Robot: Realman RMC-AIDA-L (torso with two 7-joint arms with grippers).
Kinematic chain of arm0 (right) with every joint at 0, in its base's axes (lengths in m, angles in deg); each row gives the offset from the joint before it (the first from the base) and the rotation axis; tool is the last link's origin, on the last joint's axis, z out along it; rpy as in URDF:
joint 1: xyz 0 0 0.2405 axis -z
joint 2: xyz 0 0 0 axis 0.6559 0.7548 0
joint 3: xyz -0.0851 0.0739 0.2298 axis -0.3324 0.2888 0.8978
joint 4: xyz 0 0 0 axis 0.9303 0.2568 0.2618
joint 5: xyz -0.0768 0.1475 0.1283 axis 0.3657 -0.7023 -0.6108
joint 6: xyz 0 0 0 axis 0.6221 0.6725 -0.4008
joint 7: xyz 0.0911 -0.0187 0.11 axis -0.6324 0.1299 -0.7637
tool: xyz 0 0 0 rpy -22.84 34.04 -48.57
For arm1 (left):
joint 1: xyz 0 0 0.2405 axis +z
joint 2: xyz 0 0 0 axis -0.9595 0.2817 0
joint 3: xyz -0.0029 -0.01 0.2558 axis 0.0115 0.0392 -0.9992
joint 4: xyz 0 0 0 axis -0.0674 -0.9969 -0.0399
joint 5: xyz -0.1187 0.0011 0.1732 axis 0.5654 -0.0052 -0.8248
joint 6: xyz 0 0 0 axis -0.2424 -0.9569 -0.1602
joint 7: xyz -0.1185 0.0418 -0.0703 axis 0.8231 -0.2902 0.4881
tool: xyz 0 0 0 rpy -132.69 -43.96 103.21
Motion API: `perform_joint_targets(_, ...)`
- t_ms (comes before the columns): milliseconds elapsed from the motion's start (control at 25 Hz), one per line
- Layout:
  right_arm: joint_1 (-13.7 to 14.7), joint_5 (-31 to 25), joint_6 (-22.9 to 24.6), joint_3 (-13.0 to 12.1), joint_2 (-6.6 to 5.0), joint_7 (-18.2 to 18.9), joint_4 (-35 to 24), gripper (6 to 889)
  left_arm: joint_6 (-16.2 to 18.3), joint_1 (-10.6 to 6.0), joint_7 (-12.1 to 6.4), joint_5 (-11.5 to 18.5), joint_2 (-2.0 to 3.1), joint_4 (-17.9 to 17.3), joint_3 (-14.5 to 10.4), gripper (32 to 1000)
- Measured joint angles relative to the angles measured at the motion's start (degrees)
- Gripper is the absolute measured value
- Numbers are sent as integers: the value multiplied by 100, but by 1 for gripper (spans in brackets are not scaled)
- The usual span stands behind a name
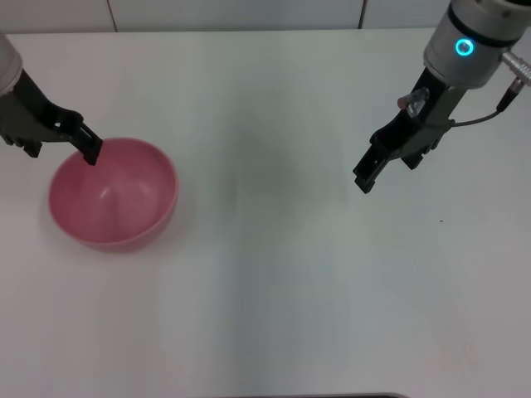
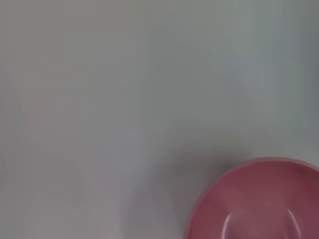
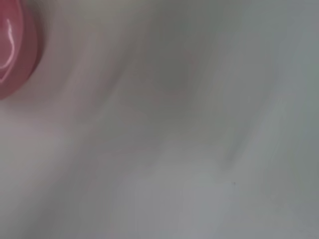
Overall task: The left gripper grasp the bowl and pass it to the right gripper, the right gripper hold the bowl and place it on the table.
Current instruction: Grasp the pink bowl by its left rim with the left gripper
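Pink bowl upright on table, left side

Pink bowl [image 1: 114, 196] sits upright, mouth up, round with no long axis. Left gripper [image 1: 90, 151] reaches in at the bowl's far rim; fingers open. Right gripper [image 1: 366, 175] hangs well apart, angled down, fingers open. White table [image 1: 274, 282].

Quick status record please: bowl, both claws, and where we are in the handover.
bowl: pink bowl upright on the white table, on the robot's left side, looks empty
left claw: left claw at the bowl's far rim; open, not gripping the rim
right claw: right claw raised over the table on the right, well apart from the bowl, holding nothing
handover: not yet done; the bowl sits on the table
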Motion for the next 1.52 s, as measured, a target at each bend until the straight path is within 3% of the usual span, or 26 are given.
perform_joint_targets(200,-20,-2,12,-42,16,25,0,877,-276,72,-139,-7,54,372,6,877)
perform_joint_targets(360,3,-2,1,-71,18,26,0,877,-461,121,-209,-33,63,564,7,877)
perform_joint_targets(760,0,-3,-9,-79,18,88,8,877,-1038,143,-344,-84,16,1153,-66,878)
perform_joint_targets(1040,17,-2,-17,-79,18,103,9,877,-1368,140,-358,-175,22,1480,-49,877)
perform_joint_targets(1240,21,-2,-18,-80,18,129,9,877,-1528,157,-387,-222,33,1567,-38,877)
perform_joint_targets(1520,31,-2,-17,-80,18,159,9,877,-1592,162,-513,-221,0,1571,-22,878)
